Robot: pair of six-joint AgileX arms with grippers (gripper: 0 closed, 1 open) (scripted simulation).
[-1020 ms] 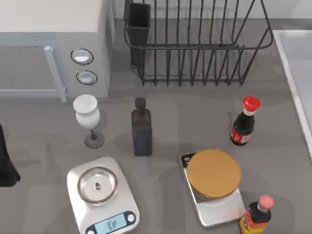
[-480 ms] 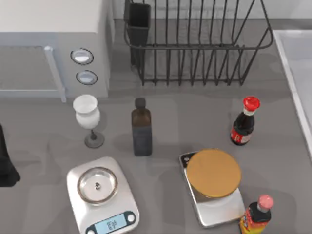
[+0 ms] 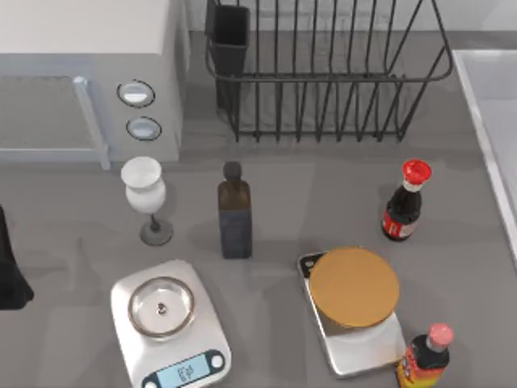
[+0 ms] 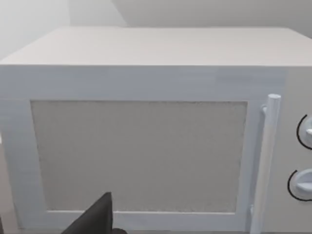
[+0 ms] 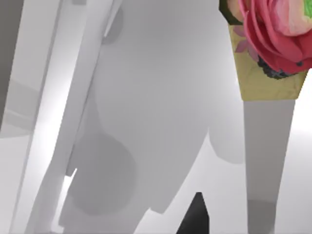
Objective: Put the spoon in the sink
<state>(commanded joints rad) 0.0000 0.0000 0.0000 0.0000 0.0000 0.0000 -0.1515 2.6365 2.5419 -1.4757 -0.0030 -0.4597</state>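
Biggest first: the microwave (image 3: 89, 73) takes the top view's left corner, the dish rack (image 3: 323, 73) sits beside it, and the sink (image 3: 485, 121) runs down the right edge. Nearer the front you've got 2 scales (image 3: 190, 368), 3 bottles (image 3: 234, 214) and a white glass (image 3: 145, 194). None of that matters for this job.

The spoon (image 5: 273, 34) is the small one. The right wrist view puts its red rounded end and yellow bit right up close against the pale inside of the sink, with a grey strip running off it that looks like the handle. So I'd say you're at the last step, with the spoon over or already in the basin. I can't tell if it's lying on the bottom or hanging above it.

A dark sliver of the right gripper (image 5: 195, 217) pokes into that same view, a little apart from the spoon. I honestly can't tell whether it's spread, pressed together or pinching anything. If the spoon isn't down yet, the next move is a clean release inside the rim, then lifting straight out.

The left arm (image 3: 12, 267) sits parked at the table's left edge, and the left gripper (image 4: 95, 219) faces the microwave door. I can't tell its state either.
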